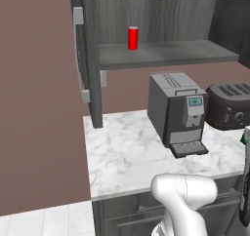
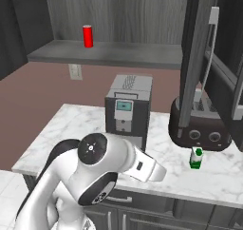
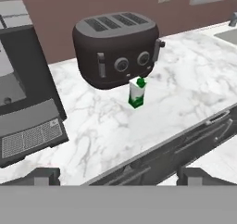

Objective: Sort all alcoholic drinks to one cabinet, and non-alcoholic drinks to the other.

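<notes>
Ahead of my gripper (image 3: 118, 176), past the counter's front edge, I'm looking at the short green-and-white carton (image 3: 137, 92). It's standing upright on the marble counter (image 3: 194, 75), just in front of the dark toaster (image 3: 115, 47) with a clear strip of counter between them. The fingertips (image 3: 44, 176) are showing wide apart at the bottom of the hand view with nothing between them, so I'm calling the gripper released and empty. It's hanging back off the counter, well short of the carton.

Off to the left of the gripper I'm seeing the grey coffee machine (image 3: 23, 84), its drip tray reaching toward me. Up above, on the open cabinet's shelf (image 1: 166, 54), the red can (image 1: 133, 38) is already standing upright, well apart from everything else. From the right base view a cabinet door (image 2: 197, 58) is hanging open above the toaster.

I'm reading this as the step for the second non-alcoholic drink: the can is shelved and the green-capped carton is the one to fetch. Next move, as I judge it, calls for pushing the hand forward and lowering it over the counter, centring the fingers on the carton's body. The toaster sits behind it, so I'm wanting a straight approach from the front to avoid knocking the carton over or jamming a finger against the toaster. Then it's lifting to the can's shelf.
</notes>
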Robot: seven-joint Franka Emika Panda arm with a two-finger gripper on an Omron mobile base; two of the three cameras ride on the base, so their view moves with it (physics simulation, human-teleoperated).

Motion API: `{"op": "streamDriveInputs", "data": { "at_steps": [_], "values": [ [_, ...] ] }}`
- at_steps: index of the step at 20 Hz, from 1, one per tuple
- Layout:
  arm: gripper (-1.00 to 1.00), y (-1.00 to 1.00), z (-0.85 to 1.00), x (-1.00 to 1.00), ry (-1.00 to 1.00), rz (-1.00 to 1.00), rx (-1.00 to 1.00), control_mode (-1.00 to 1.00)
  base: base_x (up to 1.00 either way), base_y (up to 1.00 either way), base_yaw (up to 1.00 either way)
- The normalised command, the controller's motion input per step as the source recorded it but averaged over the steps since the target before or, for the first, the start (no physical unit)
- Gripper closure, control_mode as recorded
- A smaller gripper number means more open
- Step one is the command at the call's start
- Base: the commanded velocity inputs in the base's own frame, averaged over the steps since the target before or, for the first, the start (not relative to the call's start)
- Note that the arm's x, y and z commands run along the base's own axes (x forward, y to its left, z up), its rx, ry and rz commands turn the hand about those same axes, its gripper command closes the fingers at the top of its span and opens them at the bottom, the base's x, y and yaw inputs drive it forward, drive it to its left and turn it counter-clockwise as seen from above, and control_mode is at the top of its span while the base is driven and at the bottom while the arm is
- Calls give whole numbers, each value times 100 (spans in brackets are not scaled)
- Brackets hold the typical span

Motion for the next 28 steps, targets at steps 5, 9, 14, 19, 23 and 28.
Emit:
{"op": "streamDriveInputs", "data": {
  "at_steps": [5, 9, 14, 19, 23, 28],
  "values": [
    [-100, -23, -24, 0, -10, 9, 2, -100, 0, 0, 0],
    [-100, -34, -14, 0, -10, 15, 0, -100, 0, 0, 0],
    [-100, -46, -14, 5, -10, 20, 0, -100, 0, 0, 0],
    [-100, -50, -13, 32, -9, 22, -3, -100, 0, 0, 0],
    [-100, -50, -20, 47, -7, 23, -6, -100, 0, 0, 0],
    [-100, -40, -28, 57, -7, 28, -10, -100, 0, 0, 0]
  ]
}}
